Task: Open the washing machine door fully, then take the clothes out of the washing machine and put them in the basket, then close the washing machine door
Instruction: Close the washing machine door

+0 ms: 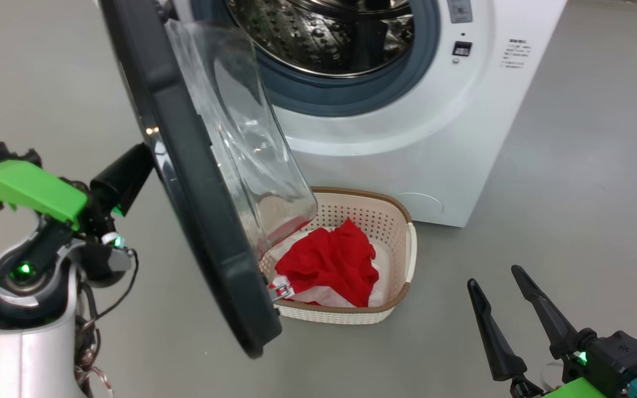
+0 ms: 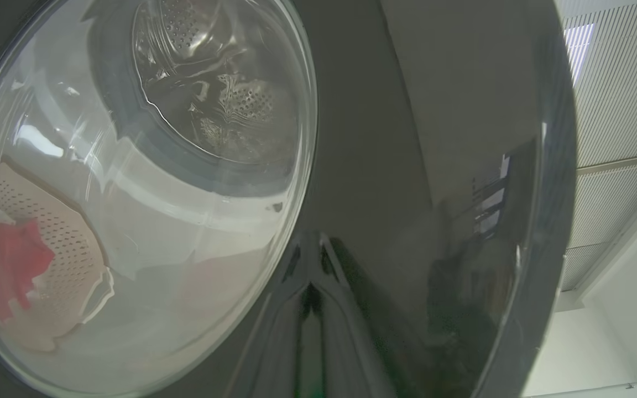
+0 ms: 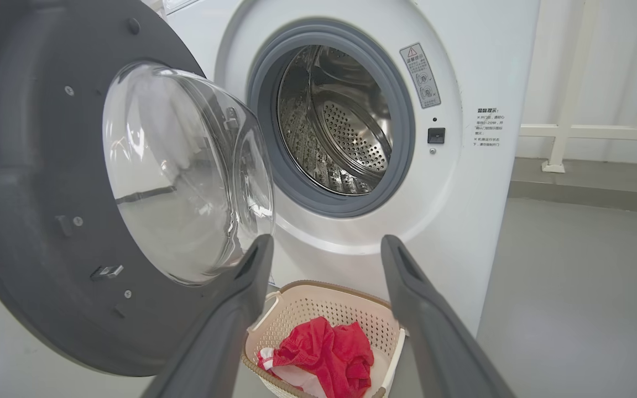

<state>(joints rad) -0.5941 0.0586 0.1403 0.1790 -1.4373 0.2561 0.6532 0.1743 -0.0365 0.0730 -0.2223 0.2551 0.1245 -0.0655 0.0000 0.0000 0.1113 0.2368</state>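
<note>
Presently on view, item by item:

1. The washing machine (image 1: 434,138): a white front-loader standing on a grey floor (image 1: 584,182), at the upper centre of the head view. Its opening is uncovered, with a grey gasket (image 1: 346,99) ringing a perforated steel drum (image 1: 324,33).

2. The washing machine door (image 1: 197,182): swung out from the machine's left side and seen nearly edge-on in the head view. It has a dark rim, and its clear glass bowl bulges toward the machine. In that view its lower edge overlaps the basket's near-left corner.

3. The basket (image 1: 407,243): cream, perforated, with a brown rim. It sits on the floor just in front of the machine, below the opening.

4. The clothes (image 1: 329,262): crumpled red fabric with white parts, lying inside the basket. The left wrist view shows them through the door's glass, distorted.

5. The left gripper (image 2: 310,293): clenched, fingers pressed together with nothing between them. The tips rest against the door's glossy black outer face, beside the glass. In the head view it sits at the left, on the far side of the door from the basket.

6. The right gripper (image 1: 493,276): released, fingers spread wide and holding nothing. It hangs at the lower right of the head view, above the floor and well apart from the door. In its own wrist view the fingers frame the basket.
</note>
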